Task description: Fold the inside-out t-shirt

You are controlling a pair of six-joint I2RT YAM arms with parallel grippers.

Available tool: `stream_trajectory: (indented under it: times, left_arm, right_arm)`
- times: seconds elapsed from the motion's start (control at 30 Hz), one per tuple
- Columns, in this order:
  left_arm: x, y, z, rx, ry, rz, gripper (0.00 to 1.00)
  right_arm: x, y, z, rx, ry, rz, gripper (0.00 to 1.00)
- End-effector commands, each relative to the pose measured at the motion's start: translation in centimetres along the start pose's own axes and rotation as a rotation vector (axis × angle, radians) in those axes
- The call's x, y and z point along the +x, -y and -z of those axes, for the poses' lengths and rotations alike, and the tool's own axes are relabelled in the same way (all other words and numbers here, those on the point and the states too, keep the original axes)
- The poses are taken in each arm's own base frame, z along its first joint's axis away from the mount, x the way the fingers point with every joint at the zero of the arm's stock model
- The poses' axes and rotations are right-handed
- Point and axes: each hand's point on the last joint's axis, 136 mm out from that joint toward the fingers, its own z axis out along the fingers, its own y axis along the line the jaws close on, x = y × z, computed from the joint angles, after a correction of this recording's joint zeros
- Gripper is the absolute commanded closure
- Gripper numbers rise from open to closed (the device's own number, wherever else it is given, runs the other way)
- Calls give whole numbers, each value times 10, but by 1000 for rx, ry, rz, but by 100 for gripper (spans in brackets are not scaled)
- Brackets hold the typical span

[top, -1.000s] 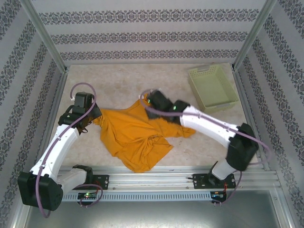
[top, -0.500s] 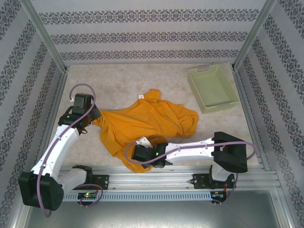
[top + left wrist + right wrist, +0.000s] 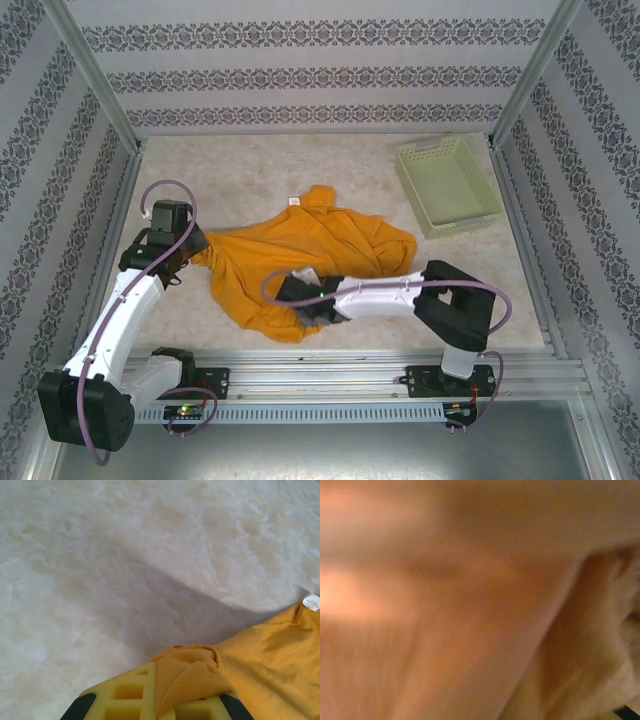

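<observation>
Pinches a bunched fold of the inside-out t-shirt [image 3: 300, 250] at its left edge in the clenched left gripper [image 3: 195, 255], the rest rumpled mid-table [image 3: 250, 170], and holds the right gripper [image 3: 303, 303] low on the near hem, its grip impossible to tell.

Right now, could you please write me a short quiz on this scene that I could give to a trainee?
1. True or false: the left gripper is shut on a bunched edge of the t-shirt.
2. Where does the green basket stand? A) at the far right of the table, apart from the shirt; B) on top of the shirt; C) in the near left corner.
3. What small white thing shows at the shirt's far edge?
Key: 1 true; 2 A; 3 the sewn-in label.
</observation>
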Motion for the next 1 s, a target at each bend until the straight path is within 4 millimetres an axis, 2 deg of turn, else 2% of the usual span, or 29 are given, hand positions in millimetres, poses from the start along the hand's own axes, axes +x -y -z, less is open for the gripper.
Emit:
stream_trajectory:
  times: [0.0,0.07,0.13,0.3,0.37,0.5,0.77,0.87,0.97]
  left_arm:
    - [-3,-9,1,-29,21,36,100]
    - [-3,-10,2,-31,19,33,100]
    - [-2,-11,1,-33,16,32,100]
    - [4,-9,-5,-16,-3,33,100]
    - [6,-7,-8,-10,-14,30,100]
    - [7,-7,-10,-10,-21,28,100]
    - [10,-7,-10,-5,-28,27,100]
    - [11,-6,-9,4,-27,22,100]
    - [8,-3,-6,23,-23,18,100]
  right_arm:
    - [-31,42,-13,108,22,-1,59]
    - [-46,46,-2,90,56,-6,58]
    - [-52,45,14,63,91,10,55]
    - [-28,33,38,-42,114,14,47]
    - [-15,35,34,-45,89,-12,46]
    - [3,51,14,32,37,-60,46]
    - [15,65,-4,112,-32,-113,46]
    - [20,62,-10,100,-54,-117,56]
    - [21,68,-7,121,-45,-125,80]
